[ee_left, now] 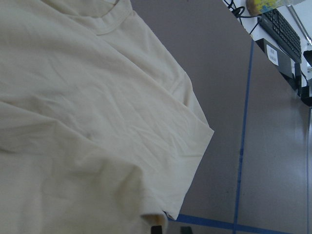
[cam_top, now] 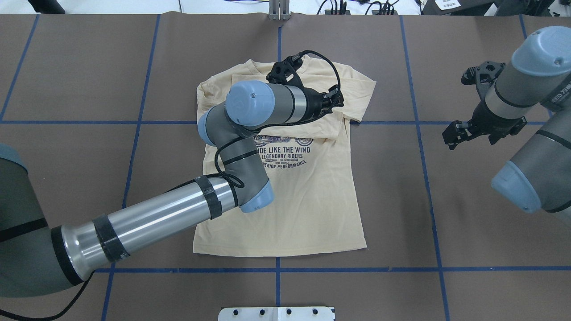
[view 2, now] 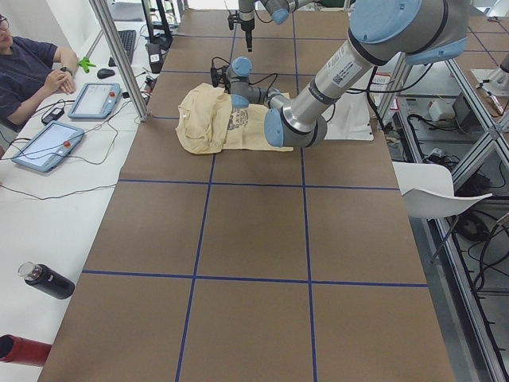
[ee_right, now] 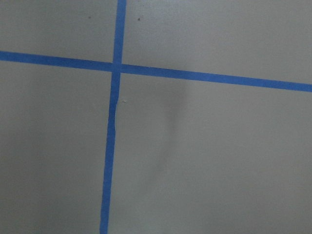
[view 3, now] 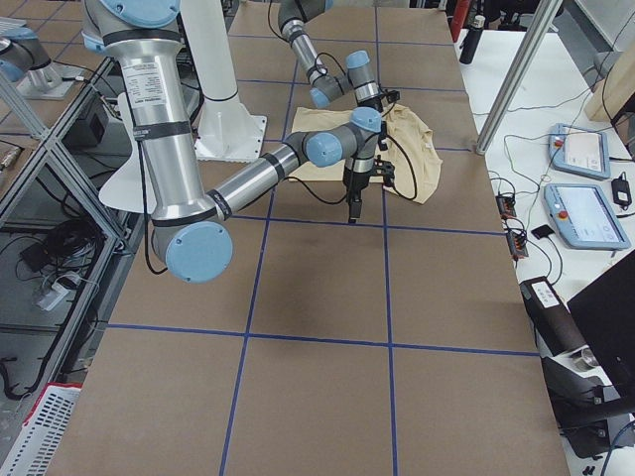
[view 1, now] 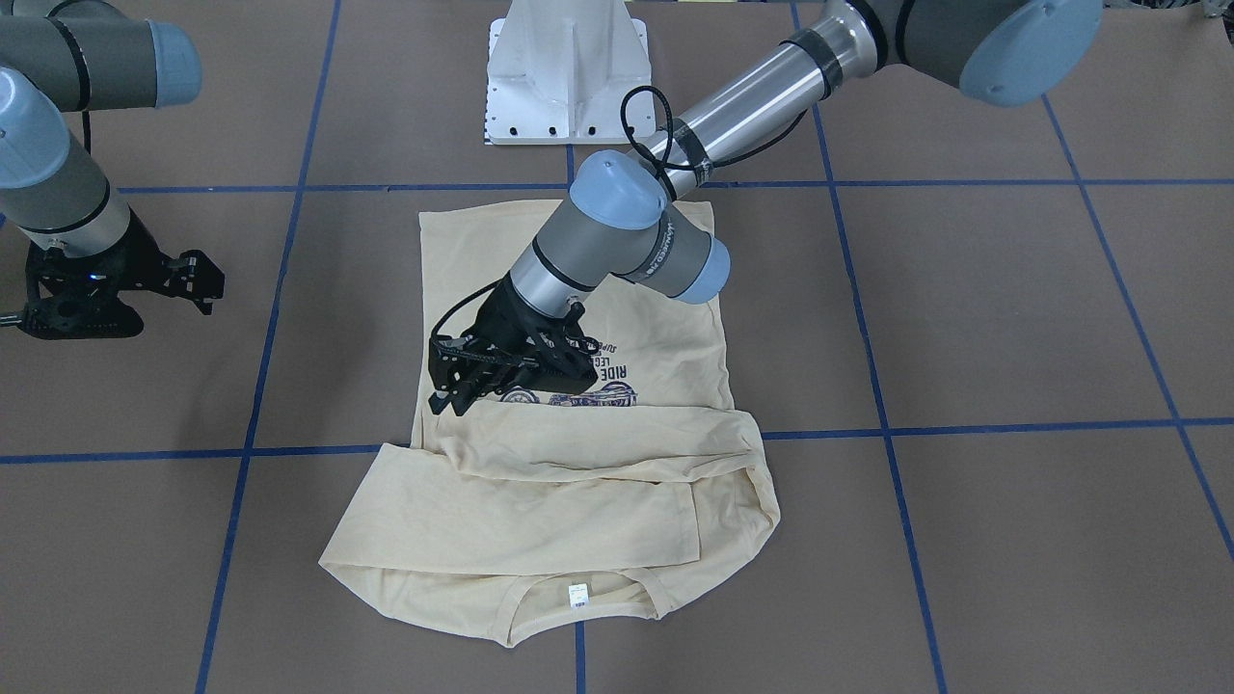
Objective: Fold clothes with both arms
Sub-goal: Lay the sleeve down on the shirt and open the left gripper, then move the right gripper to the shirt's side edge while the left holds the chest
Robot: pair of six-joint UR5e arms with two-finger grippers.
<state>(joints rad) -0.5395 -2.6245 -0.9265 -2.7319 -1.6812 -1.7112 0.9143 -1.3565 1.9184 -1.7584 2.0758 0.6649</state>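
Observation:
The cream-yellow shirt (view 1: pixel 598 511) lies flat on the brown table, print (cam_top: pixel 283 156) up, with the neck label (view 1: pixel 576 593) at the far end. It also shows in the overhead view (cam_top: pixel 312 200). A sleeve is folded across its chest. My left arm reaches over the shirt. The left gripper (view 1: pixel 451 397) is above the sleeve's end (cam_top: pixel 337 100), and the jaws are just starting to open. My right gripper (cam_top: pixel 484 127) hangs over bare table to the shirt's right (view 1: pixel 106 289), touching nothing. Its fingers are open.
The white pedestal base (view 1: pixel 567 67) stands at the robot's side of the table. Blue tape lines (ee_right: pixel 114 146) grid the brown surface. An operator (view 2: pixel 32 72), tablets (view 2: pixel 95 99) and a bottle (view 2: pixel 48 280) are beyond the table's far side.

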